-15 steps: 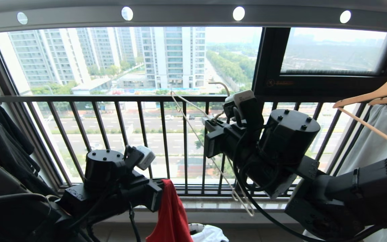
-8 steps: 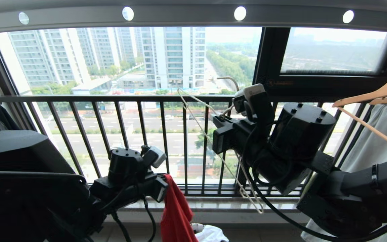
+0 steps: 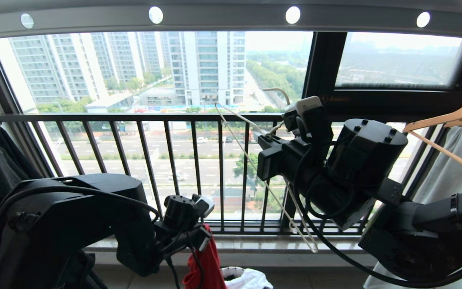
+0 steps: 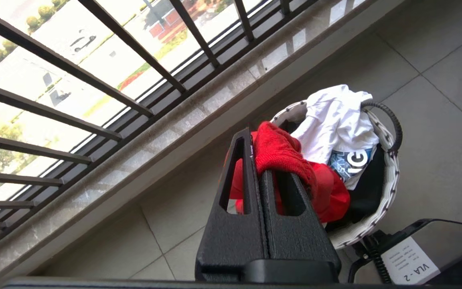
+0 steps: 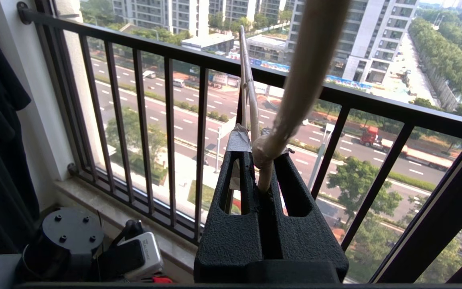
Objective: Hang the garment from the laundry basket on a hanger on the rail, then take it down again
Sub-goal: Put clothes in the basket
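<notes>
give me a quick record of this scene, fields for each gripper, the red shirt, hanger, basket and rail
left gripper: shut on the red T-shirt, low above the basket
right gripper: shut on the wire hanger, raised before the window railing
red T-shirt: bunched in the left grip, hanging toward the basket
wire hanger: tilted, off the rail, empty
laundry basket: on the floor tiles, white garment inside
rail: overhead, nothing hung in the middle stretch

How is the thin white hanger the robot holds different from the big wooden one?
The thin cream-white wire hanger is skinny, bare and tilted in the right gripper. The thick tan wooden hanger is chunkier and carries a pale grey garment. Both are triangle-shaped.
</notes>
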{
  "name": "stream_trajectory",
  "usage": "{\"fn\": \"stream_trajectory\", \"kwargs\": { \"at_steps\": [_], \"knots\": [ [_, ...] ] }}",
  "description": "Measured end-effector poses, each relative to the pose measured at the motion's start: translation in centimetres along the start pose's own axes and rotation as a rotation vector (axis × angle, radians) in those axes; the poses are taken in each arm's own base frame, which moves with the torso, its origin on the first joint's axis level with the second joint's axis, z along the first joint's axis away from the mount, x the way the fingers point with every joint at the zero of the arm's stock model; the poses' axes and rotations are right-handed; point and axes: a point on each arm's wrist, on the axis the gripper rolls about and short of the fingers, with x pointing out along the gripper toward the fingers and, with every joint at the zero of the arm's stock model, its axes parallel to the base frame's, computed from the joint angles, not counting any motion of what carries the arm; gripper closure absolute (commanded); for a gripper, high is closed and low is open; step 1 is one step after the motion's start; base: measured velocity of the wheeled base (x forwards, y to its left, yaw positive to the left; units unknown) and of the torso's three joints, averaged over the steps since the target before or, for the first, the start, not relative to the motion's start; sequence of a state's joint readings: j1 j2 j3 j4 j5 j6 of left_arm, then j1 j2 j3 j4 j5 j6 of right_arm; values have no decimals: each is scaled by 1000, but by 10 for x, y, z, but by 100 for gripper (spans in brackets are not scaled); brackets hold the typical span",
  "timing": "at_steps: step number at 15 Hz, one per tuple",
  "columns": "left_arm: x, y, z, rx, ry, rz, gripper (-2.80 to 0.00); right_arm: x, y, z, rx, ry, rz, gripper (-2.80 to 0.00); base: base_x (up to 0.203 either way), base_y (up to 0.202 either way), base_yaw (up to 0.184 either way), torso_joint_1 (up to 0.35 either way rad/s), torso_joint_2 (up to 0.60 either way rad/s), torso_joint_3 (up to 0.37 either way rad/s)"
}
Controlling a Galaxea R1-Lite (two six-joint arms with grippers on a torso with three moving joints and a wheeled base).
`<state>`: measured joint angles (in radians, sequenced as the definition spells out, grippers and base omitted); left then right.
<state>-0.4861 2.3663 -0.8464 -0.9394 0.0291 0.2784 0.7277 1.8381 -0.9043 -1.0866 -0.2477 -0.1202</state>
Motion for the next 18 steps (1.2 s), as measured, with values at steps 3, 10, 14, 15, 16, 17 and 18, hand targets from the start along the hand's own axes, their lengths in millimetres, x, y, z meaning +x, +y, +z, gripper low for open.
{"fn": "stream_trajectory", "kwargs": {
  "at_steps": [3,10,14,15,16,17,18],
  "knots": [
    [11,-6,-13,28,36,-15,-280,0,0,0,0,0,1,0,0,0,0,0,0,0],
    [-1,-10,-16,41,72,-33,-280,0,1,-3,-2,9,6,0,0,0,0,0,0,0],
    [-1,-10,-15,61,161,-62,-280,0,1,-4,-4,15,8,0,0,0,0,0,0,0],
    [-1,-9,-12,69,195,-75,-280,0,1,-5,-4,17,11,0,0,0,0,0,0,0],
    [0,-8,-7,74,232,-87,-280,0,1,-5,-5,19,14,0,0,0,0,0,0,0],
    [1,-6,-1,75,260,-95,-280,0,1,-6,-5,19,14,0,0,0,0,0,0,0],
    [3,-3,6,73,286,-99,-280,0,1,-6,-5,20,15,0,0,0,0,0,0,0]
  ]
}}
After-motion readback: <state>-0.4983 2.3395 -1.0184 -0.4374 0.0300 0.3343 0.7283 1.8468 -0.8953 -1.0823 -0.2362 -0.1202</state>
